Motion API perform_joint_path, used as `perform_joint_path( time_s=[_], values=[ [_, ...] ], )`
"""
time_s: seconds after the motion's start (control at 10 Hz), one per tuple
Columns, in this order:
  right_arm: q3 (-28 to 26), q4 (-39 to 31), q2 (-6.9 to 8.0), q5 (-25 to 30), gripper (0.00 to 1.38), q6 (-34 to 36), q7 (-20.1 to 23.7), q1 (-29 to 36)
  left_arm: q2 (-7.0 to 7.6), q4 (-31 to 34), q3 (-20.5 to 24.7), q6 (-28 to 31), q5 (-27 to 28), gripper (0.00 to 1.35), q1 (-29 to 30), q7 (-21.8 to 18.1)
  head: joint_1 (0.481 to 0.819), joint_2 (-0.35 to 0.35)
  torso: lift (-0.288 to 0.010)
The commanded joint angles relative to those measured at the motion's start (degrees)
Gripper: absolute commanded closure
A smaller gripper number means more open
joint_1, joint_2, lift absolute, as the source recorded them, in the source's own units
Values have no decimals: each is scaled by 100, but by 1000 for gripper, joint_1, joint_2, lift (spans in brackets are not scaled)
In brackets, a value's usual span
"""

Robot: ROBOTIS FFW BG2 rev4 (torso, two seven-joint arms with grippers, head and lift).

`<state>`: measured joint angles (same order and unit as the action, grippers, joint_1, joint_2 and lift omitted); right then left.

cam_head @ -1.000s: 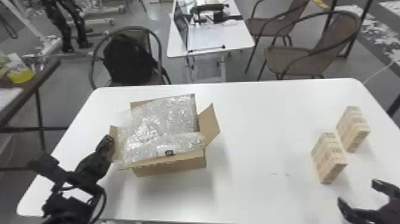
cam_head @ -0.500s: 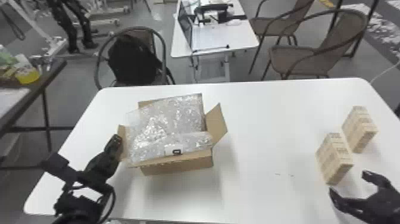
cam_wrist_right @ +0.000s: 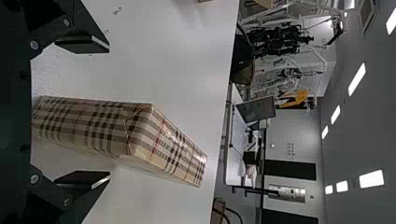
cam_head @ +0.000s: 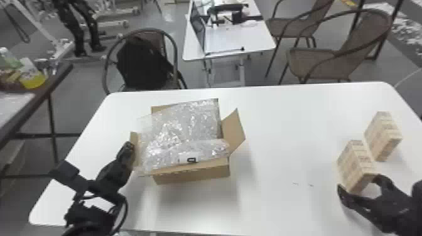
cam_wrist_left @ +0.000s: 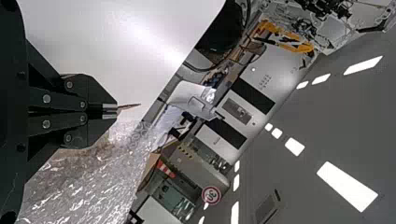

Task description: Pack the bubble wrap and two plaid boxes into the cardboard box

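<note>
Cardboard bx [cam_head: 194, 175] x1, plaid bxs [cam_head: 356, 164] x2.

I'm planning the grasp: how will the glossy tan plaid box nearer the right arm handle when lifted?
The box is probably stiff, given its crisp edges; its glossy wrapping could slip; its flat faces make rolling unlikely.

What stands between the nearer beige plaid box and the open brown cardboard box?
Except the black right gripper beside the plaid box, nothing visible does; but transparent bubble wrap lies over the cardboard box and may hinder placing.
</note>
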<state>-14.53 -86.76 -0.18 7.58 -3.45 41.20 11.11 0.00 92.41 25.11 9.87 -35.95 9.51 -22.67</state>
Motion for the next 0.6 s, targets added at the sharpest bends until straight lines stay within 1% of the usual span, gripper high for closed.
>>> perform_joint_path(
  time_s=[0.0,0.1,0.5],
  values=[
    [65,19,23,-64,917,-7,-103,-3,-15,-4,-7,-11,-26,1220,16,0,695,179,-108],
    [74,-8,23,-90,1001,-7,-147,5,-15,-4,-7,-20,-35,1220,16,0,695,179,-108],
    [118,-131,23,-152,1041,20,-393,67,-15,-13,-24,-55,-70,1220,24,-9,695,177,-108]
  ],
)
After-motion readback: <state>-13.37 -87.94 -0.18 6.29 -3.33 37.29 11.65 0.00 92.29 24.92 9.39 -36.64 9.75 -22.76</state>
